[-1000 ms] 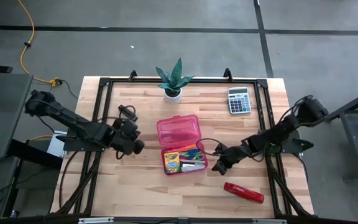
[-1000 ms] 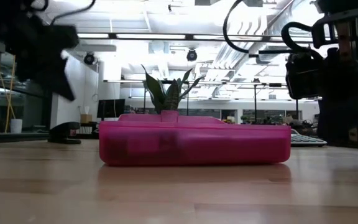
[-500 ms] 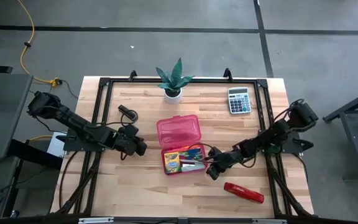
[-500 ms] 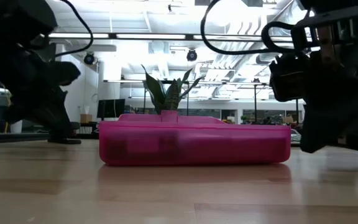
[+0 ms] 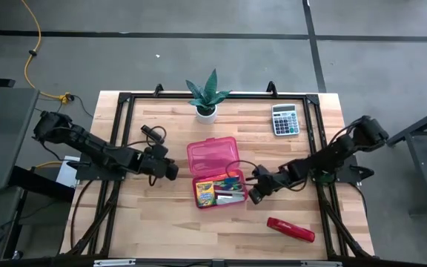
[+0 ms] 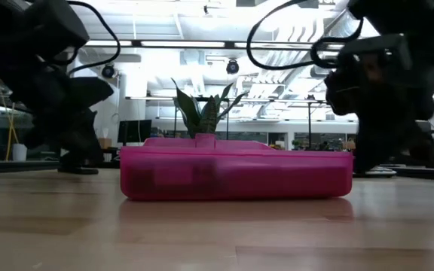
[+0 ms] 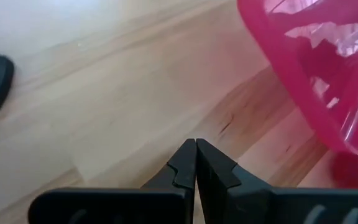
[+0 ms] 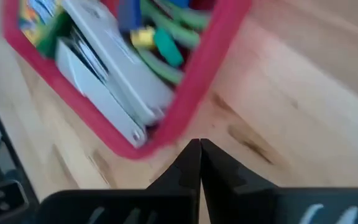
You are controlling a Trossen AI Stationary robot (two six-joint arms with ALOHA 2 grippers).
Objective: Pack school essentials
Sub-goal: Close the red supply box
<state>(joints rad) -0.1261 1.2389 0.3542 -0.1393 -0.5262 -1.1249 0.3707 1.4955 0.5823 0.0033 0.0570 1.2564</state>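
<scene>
The pink pencil case [image 5: 215, 172] lies open on the table, its lid [image 5: 213, 154] flat on the far side. Its tray [image 5: 219, 190] holds the yellow-green crayon box [image 5: 204, 193], green-handled scissors [image 8: 166, 46], a white piece [image 8: 104, 74] and other small stationery. My left gripper [image 5: 171, 170] is shut and sits low on the table just left of the case; its wrist view shows the lid [image 7: 309, 74] ahead of the shut tips [image 7: 196, 149]. My right gripper [image 5: 254, 194] is shut, low beside the tray's right near corner [image 8: 157, 134]. I cannot tell whether it touches the corner.
A potted plant [image 5: 206, 96] stands at the far edge and a grey calculator [image 5: 285, 119] at the far right. A red stapler [image 5: 290, 230] lies near the right front. A small black object [image 5: 151, 133] sits left of the case. In the low view the case [image 6: 236, 172] sits between both arms.
The left arm came down to table height and both arms closed in on the case. The left gripper moved right toward the lid. The right gripper moved left toward the tray, dipping toward the near edge and then back toward its corner. The case stayed put.
</scene>
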